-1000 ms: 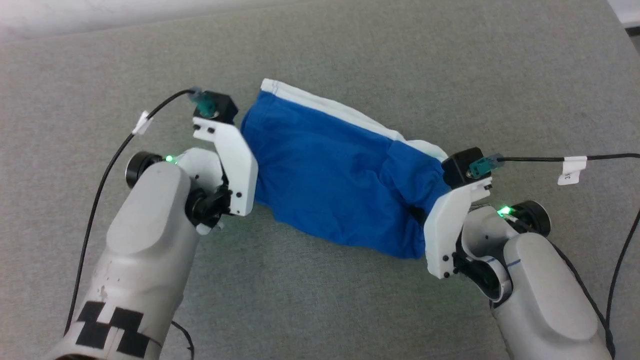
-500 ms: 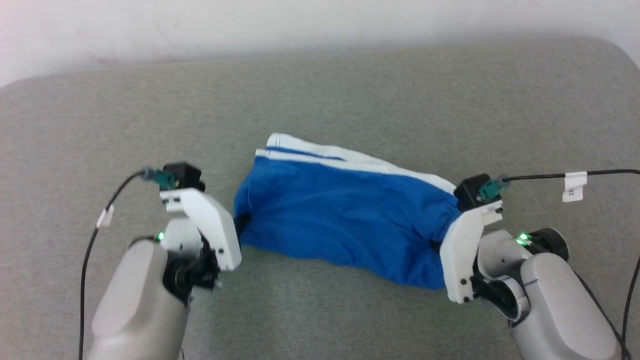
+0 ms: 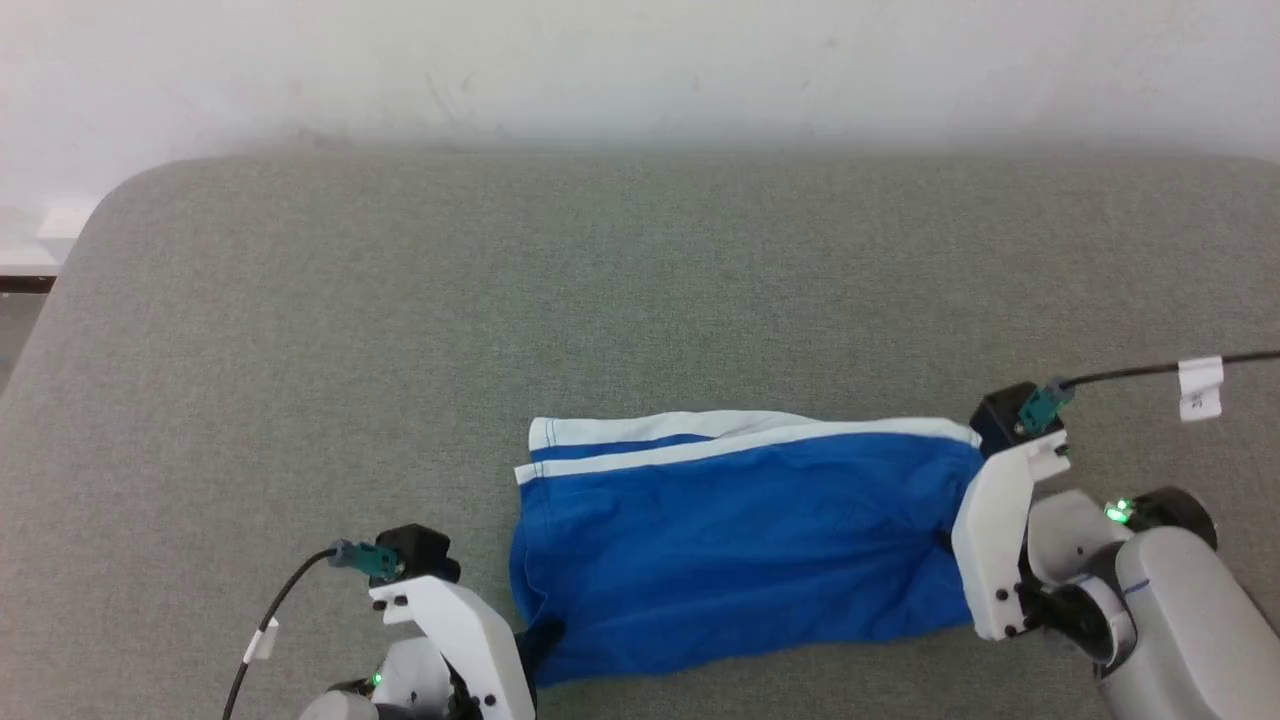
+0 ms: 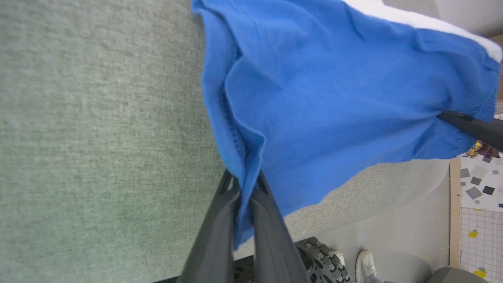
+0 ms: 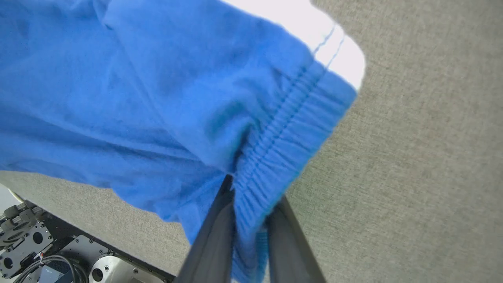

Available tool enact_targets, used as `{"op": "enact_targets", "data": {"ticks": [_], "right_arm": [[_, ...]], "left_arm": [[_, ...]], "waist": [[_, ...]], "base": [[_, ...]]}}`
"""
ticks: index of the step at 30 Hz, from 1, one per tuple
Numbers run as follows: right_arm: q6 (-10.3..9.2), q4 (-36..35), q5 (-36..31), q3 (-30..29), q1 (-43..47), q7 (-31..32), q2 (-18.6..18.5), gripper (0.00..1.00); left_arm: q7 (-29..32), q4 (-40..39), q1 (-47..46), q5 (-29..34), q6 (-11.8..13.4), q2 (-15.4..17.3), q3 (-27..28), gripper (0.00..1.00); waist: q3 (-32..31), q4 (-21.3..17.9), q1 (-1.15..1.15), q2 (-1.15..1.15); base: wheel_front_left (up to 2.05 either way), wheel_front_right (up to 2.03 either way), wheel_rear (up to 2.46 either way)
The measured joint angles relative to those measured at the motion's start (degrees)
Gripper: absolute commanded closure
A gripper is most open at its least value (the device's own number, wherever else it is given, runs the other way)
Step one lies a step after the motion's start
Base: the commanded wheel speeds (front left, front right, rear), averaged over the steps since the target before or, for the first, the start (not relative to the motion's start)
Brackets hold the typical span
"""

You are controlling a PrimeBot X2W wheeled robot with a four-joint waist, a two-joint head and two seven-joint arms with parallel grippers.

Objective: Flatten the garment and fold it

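The shorts [image 3: 740, 540] are lying stretched sideways across the near part of the grey bench [image 3: 300, 350], with their white stripes [image 3: 700, 440] running along the far edge. The left end effector [image 4: 244, 184] is pinching the near left corner, its fingers pressing together on a fold of blue fabric. The right end effector [image 5: 251, 196] is gripping the gathered waistband [image 5: 283, 129] at the right end, the bunched elastic filling the narrow gap between its fingers.

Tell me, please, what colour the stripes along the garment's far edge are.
The stripes are white on the bright blue garment; the head view shows them best.
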Motion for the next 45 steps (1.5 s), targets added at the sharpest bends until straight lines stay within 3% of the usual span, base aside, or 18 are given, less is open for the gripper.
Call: {"op": "enact_targets", "data": {"ticks": [1, 2, 7, 10, 14, 17, 20, 23, 27, 34, 35, 36, 37, 41, 45], "right_arm": [[0.00, 0.43, -0.03, -0.16, 0.47, -0.47, 0.32, 0.00], [0.00, 0.74, -0.02, -0.62, 0.97, -1.14, 0.75, 0.00], [0.00, 1.67, -0.09, -4.60, 2.19, -4.68, 3.04, 0.00], [0.00, 1.22, -0.45, -8.55, 2.77, -6.77, 5.14, 0.00], [0.00, -0.41, -2.49, -11.70, 3.47, -8.16, 7.22, 0.00], [0.00, -0.94, -5.63, -12.85, 3.44, -8.21, 7.68, 0.00], [0.00, -0.05, -7.80, -12.84, 3.03, -8.00, 8.22, 0.00], [0.00, 1.90, -9.78, -12.41, 1.74, -7.79, 8.91, 0.00], [0.00, 6.26, -11.83, -11.93, -0.97, -7.69, 9.32, 0.00], [0.00, 11.52, -12.57, -9.44, -3.69, -7.51, 9.24, 0.00], [0.00, 11.94, -12.35, -9.33, -4.07, -7.14, 9.18, 0.13], [0.00, 12.15, -12.12, -9.20, -4.39, -6.84, 9.11, 0.66], [0.00, 12.36, -11.87, -9.05, -4.67, -6.44, 9.05, 1.00], [0.08, 12.36, -10.16, -9.25, -4.89, -6.04, 8.61, 1.00], [0.10, 11.92, -9.77, -11.22, -4.61, -5.41, 5.86, 1.00]], "left_arm": [[-0.07, -0.51, 0.12, -0.05, 0.30, -0.10, 0.04, 0.55], [-0.54, -1.12, 0.10, 0.00, 0.58, -0.12, 0.24, 0.00], [-4.79, -3.86, -0.01, 0.38, 1.40, 0.21, 2.66, 0.00], [-11.57, -5.93, -0.12, 1.45, 1.19, 0.99, 5.30, 0.00], [-25.59, -7.21, -0.53, 6.34, -1.26, 3.13, 8.15, 0.00], [-39.88, -7.36, -0.61, 11.35, -1.86, 4.07, 10.44, 0.00], [-49.57, -5.97, -0.57, 16.83, -2.22, 5.23, 10.68, 0.00], [-51.54, -6.12, -0.64, 20.65, -2.21, 5.01, 11.20, 0.00], [-51.61, -13.13, -1.05, 26.61, -3.24, 2.13, 14.49, 0.00], [-51.60, -15.21, -1.01, 30.36, -5.25, -0.46, 16.29, 0.00], [-51.60, -15.24, -1.01, 30.53, -5.56, -0.65, 16.55, 0.00], [-51.60, -15.24, -1.00, 30.74, -5.70, -0.78, 16.75, 0.00], [-51.60, -15.21, -1.00, 30.77, -5.88, -0.89, 16.99, 0.00], [-51.60, -15.11, -1.00, 31.14, -6.25, -1.76, 17.51, 0.00], [-51.60, -15.06, -0.96, 31.28, -6.69, -2.22, 18.00, 0.00]], "waist": [[-0.10, 0.04, 0.00, 0.00], [-0.18, 0.04, 0.00, 0.00], [-0.54, -0.22, 0.00, 0.00], [-0.68, -0.63, 0.01, 0.00], [-0.72, -1.10, 0.00, 0.00], [-0.59, -1.43, 0.00, 0.00], [-0.22, -1.37, 0.01, -0.01], [0.35, -0.99, 0.01, 0.00], [1.84, 0.21, 0.01, 0.00], [3.54, 1.68, 0.01, -0.01], [3.66, 1.79, 0.01, 0.00], [3.74, 1.85, 0.01, 0.00], [3.78, 1.84, 0.01, -0.01], [3.67, 1.64, 0.01, -0.01], [3.38, 1.30, 0.01, -0.01]], "base": [[0.00, 0.00, 0.00], [0.00, 0.00, 0.00], [0.00, 0.00, 0.00], [0.00, 0.00, 0.00], [0.00, 0.00, 0.00], [0.00, 0.00, 0.00], [0.00, 0.00, 0.00], [0.00, 0.00, 0.00], [0.00, 0.00, 0.00], [0.00, 0.00, 0.00], [0.00, 0.00, 0.00], [0.00, 0.00, 0.00], [0.00, 0.00, 0.00], [0.00, 0.00, 0.00], [0.00, 0.00, 0.00]]}}
